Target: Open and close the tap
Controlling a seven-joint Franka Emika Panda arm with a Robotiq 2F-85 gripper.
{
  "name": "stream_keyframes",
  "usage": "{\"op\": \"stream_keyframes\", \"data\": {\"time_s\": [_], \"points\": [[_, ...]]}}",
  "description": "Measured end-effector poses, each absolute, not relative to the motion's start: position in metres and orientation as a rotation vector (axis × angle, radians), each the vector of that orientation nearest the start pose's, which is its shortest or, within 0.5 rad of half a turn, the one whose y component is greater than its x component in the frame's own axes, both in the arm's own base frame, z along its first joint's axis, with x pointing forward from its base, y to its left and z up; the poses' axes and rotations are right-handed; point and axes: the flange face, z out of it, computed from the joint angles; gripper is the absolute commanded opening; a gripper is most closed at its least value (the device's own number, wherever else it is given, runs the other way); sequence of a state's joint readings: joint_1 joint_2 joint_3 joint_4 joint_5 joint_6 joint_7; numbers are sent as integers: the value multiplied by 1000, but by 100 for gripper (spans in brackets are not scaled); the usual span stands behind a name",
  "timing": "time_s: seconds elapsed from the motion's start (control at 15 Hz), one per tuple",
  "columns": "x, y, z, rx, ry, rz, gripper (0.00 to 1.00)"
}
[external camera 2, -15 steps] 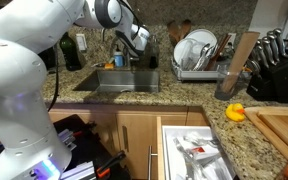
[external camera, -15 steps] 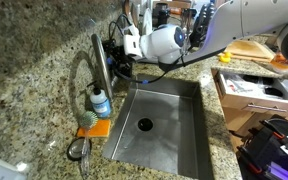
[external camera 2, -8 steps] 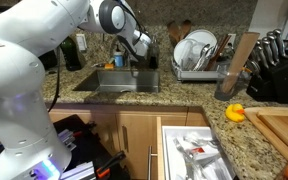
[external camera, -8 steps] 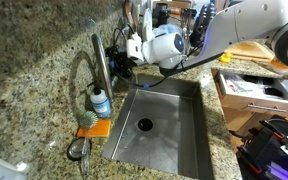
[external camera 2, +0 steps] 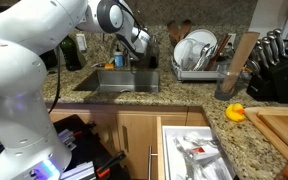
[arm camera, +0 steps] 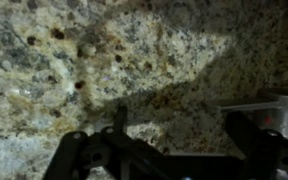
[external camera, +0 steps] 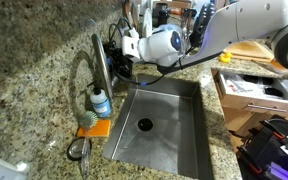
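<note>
The tap [external camera: 98, 62] is a tall brushed-silver column with an arched spout, standing on the granite behind the sink's left rim. My black gripper [external camera: 117, 68] is low beside the column's base, on its sink side. In the other exterior view the gripper [external camera 2: 141, 58] hangs over the sink's back edge and the arm hides the tap. In the wrist view the two dark fingers stand wide apart [arm camera: 164, 140] with speckled granite between them and the tip of the tap's silver lever by the right finger. The gripper is open and holds nothing.
A clear soap bottle [external camera: 101, 101] and an orange sponge [external camera: 94, 127] sit by the steel sink [external camera: 189, 140]. A dish rack with plates [external camera 2: 199, 50], a knife block [external camera 2: 274, 70], a yellow duck [external camera 2: 236, 112] and an open drawer [external camera 2: 194, 150] lie beyond.
The wrist has shifted slightly away from the tap and back. The gripper stays beside the tap's base, still open.
</note>
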State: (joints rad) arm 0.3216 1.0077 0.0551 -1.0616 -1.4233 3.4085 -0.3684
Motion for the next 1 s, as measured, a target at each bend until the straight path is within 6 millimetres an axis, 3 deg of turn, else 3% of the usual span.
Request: {"op": "stream_keyframes", "data": {"time_s": [1.0], "points": [[686,368,302,806,2079,1103,100]]}}
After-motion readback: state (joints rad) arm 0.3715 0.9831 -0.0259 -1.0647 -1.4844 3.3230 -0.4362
